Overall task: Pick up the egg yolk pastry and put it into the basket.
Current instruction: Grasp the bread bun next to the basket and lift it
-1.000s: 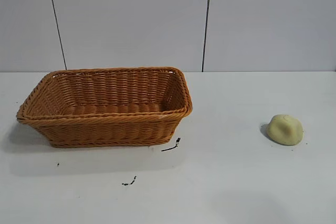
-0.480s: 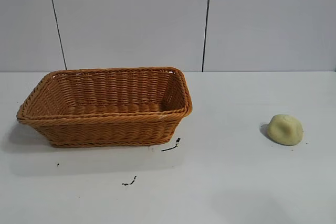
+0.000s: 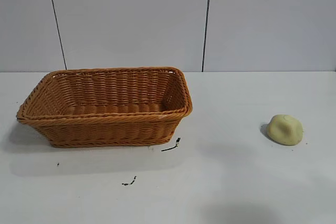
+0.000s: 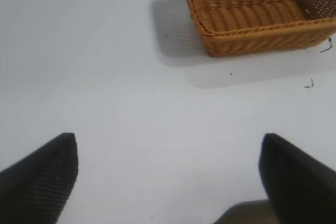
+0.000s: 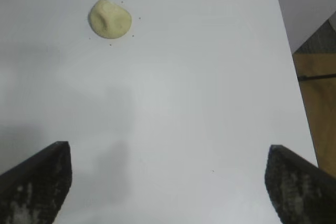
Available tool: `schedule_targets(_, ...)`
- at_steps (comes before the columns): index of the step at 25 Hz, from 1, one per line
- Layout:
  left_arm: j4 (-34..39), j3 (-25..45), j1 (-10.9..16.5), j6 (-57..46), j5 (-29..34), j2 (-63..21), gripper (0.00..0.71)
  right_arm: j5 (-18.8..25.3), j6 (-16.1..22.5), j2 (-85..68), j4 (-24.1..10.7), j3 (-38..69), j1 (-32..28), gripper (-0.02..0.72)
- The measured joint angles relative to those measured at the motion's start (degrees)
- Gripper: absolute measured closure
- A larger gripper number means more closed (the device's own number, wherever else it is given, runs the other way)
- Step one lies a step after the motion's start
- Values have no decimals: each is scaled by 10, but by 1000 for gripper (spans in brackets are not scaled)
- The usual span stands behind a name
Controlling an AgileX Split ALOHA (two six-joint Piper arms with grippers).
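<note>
Egg yolk pastry [image 3: 285, 129] sits on the white bench [image 3: 236, 182], well apart from the wicker basket [image 3: 105, 106], which is over on the left side of the exterior view. Pastry is free, nothing touching it; dent faces up. Basket holds nothing visible.

Right tool [image 5: 168, 182]: fingers spread wide, nothing btwn them, aimed down at bare bench w/ the pastry off-centre and some way ahead in the right wrist view. Left tool [image 4: 168, 177]: fingers also wide apart, holding nothing, hanging over bare bench near the basket's corner; looks idle.

Risks from here, my read:
- Pastry isn't lined up btwn the right fingers. If the tool drops w/o shifting across, one finger may land on the dome and shove or squash it.
- Lump looks soft and rounded, so a hard squeeze could deform it; a shallow pinch high on the dome could let it slip out.
- Long carry to the basket; a weak grip might drop it on the way, or it could clip the braided rim if carried low.

Vs the earlier exterior frames: pastry and basket haven't shifted. Only change is a faint shadow on the bench at the lower edge, below the pastry, darker and more spread out than before; prob. the right arm coming in overhead.
</note>
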Motion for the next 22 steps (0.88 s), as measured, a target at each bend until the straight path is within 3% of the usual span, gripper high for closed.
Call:
schedule_targets(12, 0, 0, 0, 0, 0, 0, 14, -2, -18, 374, 11, -242, 9, 10)
schedule_targets(18, 0, 0, 0, 0, 0, 0, 14, 4, -33, 479, 37, -357, 51, 10)
schedule_targets(22, 0, 0, 0, 0, 0, 0, 14, 6, -33, 518, 44, -380, 52, 10)
